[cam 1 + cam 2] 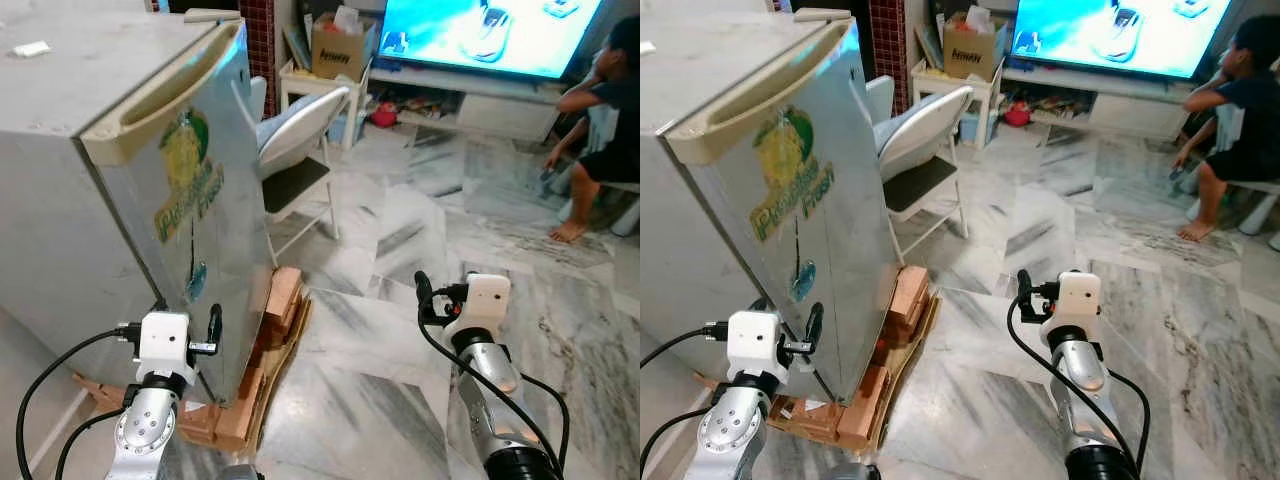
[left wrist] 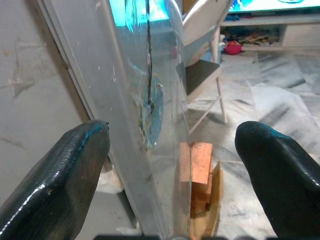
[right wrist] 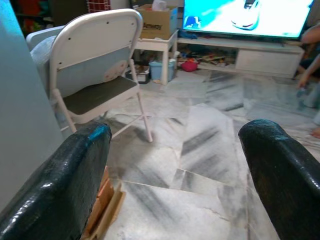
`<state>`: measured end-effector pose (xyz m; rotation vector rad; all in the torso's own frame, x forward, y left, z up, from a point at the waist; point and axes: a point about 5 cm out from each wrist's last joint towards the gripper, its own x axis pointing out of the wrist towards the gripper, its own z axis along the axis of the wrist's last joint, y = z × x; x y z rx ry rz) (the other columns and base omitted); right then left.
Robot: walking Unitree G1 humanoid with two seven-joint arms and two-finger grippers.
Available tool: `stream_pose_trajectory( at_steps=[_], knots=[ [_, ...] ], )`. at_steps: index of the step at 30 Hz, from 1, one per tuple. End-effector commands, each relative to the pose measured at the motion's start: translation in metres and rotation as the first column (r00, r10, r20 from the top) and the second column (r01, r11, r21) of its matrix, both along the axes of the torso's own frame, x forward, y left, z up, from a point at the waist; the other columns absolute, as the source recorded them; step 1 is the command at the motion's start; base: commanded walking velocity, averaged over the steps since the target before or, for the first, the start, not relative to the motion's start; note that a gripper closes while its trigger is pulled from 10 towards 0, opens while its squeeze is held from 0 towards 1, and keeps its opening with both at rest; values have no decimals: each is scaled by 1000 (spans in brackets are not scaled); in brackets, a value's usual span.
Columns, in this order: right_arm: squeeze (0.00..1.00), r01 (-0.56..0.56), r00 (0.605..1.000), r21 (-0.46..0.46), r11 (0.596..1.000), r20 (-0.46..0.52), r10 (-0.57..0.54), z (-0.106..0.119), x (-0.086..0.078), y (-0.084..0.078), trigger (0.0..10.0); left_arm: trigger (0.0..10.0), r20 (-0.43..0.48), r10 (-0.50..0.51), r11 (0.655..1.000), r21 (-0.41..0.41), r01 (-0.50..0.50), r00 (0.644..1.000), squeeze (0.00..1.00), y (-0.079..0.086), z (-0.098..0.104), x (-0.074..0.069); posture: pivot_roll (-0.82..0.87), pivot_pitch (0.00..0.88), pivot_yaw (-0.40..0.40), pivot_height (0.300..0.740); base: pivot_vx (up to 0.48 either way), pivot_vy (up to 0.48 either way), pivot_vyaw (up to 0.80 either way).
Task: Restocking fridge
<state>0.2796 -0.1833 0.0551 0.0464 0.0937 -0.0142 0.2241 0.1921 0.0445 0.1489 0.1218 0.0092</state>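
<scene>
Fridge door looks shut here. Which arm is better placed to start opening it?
Left, probably. The left tool is open, right at the fridge door, its fingers either side of the door's edge in its wrist view. The right tool, also open, hangs over bare floor, away from the fridge.

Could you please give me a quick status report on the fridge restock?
Left gripper open, at fridge door edge. Right gripper open, empty, over floor. Fridge door shut. Folding chair close beside door; person seated far right.
</scene>
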Motion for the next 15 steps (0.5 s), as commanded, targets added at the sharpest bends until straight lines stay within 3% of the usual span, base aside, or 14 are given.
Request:
stream_pose_trajectory(
  at_steps=[1, 13, 15],
  knots=[
    [0, -2, 1000, -4, 1000, 2, 2, 2, 2, -1, 10000, 10000, 7, -1, 1000, -1, 1, 1000, 0, 2, 3, 0, 57, 0, -44, 740, 0, 424, 0],
    [0, -3, 1000, -9, 1000, 2, 3, 2, 4, -1, 10000, 10000, 10, -12, 1000, 0, 12, 1000, 0, 1, 5, 4, 56, 0, -44, 740, 0, 475, 0],
    [0, -3, 1000, -9, 1000, 2, 3, 2, 4, -1, 10000, 10000, 11, -26, 999, 19, 26, 1000, 0, 0, 5, 5, 56, 0, -45, 740, 0, 0, 0]
  ],
)
